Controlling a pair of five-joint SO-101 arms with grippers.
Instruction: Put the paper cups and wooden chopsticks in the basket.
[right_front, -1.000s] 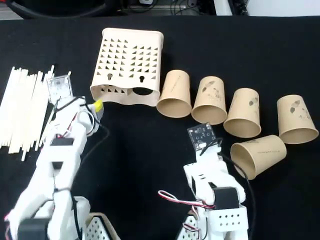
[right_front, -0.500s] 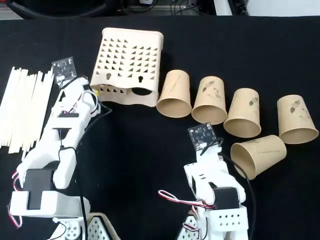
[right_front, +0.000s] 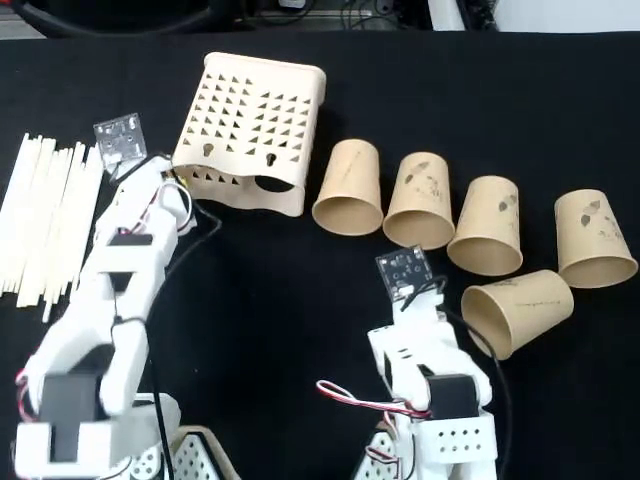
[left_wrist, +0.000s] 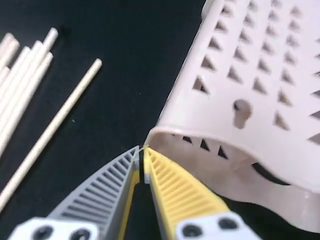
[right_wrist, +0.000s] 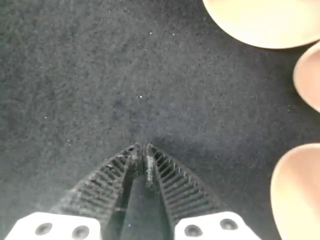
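Observation:
The cream perforated basket (right_front: 252, 130) lies on its side at the back of the black table. My left gripper (left_wrist: 142, 150) is shut, and its grey and yellow tips touch the near corner of the basket's rim (left_wrist: 165, 132); from above, that left gripper (right_front: 175, 178) sits at the basket's front left corner. Wooden chopsticks (right_front: 48, 222) lie in a loose bundle at the far left, some of these chopsticks (left_wrist: 50, 130) close beside the gripper. Several paper cups lie to the right of the basket, the nearest cup (right_front: 350, 188) beside its opening. My right gripper (right_wrist: 141, 148) is shut over bare cloth.
The right arm (right_front: 425, 350) stands at front centre, with a tipped cup (right_front: 515, 310) just to its right. More cups (right_front: 487, 225) (right_front: 592, 238) lie towards the right edge. Cables run along the table's back edge.
My left arm swung forward to the basket's front left corner and nudged it, so the basket has turned slightly. The right arm kept still.

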